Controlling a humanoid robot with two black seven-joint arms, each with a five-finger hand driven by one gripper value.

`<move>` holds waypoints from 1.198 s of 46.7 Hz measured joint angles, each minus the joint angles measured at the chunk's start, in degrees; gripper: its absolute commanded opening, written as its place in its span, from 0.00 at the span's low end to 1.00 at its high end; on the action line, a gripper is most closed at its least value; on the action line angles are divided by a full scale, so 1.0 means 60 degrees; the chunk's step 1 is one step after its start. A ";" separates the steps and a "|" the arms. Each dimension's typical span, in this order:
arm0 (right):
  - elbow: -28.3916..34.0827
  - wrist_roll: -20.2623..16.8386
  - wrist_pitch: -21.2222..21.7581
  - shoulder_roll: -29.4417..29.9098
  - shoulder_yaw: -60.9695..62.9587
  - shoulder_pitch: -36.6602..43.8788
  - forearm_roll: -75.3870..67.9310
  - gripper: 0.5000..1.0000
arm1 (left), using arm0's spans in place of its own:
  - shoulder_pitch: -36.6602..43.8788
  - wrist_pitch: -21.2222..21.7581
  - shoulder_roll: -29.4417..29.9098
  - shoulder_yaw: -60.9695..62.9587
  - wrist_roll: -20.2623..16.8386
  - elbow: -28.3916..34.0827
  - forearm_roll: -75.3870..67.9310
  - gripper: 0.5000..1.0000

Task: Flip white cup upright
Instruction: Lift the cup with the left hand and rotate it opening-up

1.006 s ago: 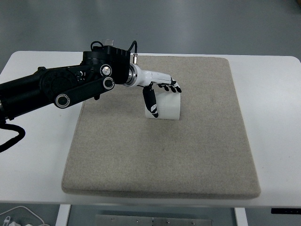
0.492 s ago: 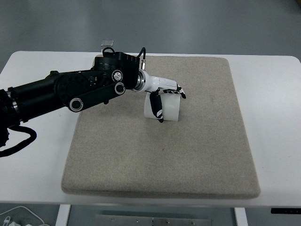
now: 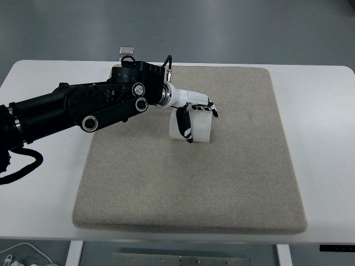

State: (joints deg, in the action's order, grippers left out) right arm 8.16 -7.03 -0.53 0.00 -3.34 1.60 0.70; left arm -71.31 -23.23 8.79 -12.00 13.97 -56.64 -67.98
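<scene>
Since a second ago we saw the arm advance | left hand (image 3: 191, 113) gripped white cup (image 3: 198, 127) | cup lay on its side on mat (image 3: 233, 183)

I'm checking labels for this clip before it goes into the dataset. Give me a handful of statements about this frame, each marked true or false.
1. The left hand is wrapped around the white cup. True.
2. The cup sits on the bare white table. False: it is on the beige mat that covers the middle of the table.
3. The right arm is reaching toward the cup. False: no right arm shows; only the left arm enters, from the picture's left edge.
4. The cup is in the far half of the mat, away from the robot. True.
5. A second cup stands near the mat's right edge. False: only one cup is visible.
</scene>
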 measured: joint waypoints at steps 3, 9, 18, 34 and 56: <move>0.0002 -0.0001 0.0000 0.0000 0.0000 0.0001 0.0000 0.86 | 0.0020 0.0005 0.0010 -0.0033 0.0001 0.0003 0.0028 0.14; 0.0000 -0.0002 0.0000 0.0000 0.0000 0.0000 0.0000 0.86 | 0.0047 0.0005 0.0036 -0.0132 0.0002 0.0016 0.0102 0.00; -0.0003 0.0000 0.0000 0.0000 0.0000 0.0005 0.0000 0.86 | 0.0047 0.0005 0.0109 -0.0362 -0.0001 0.0042 0.0269 0.00; 0.0000 -0.0001 0.0000 0.0000 0.0000 0.0003 0.0000 0.86 | 0.0058 -0.0136 0.0324 -0.1530 -0.0263 0.0923 0.2639 0.00; 0.0001 0.0000 0.0000 0.0000 0.0000 -0.0002 0.0000 0.86 | 0.0733 -0.0637 0.0732 -0.2929 -0.1527 0.1980 0.5985 0.00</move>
State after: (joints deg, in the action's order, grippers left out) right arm 8.16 -7.03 -0.53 0.00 -3.34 1.59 0.70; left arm -66.91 -27.05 13.18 -29.57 4.80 -44.76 -32.07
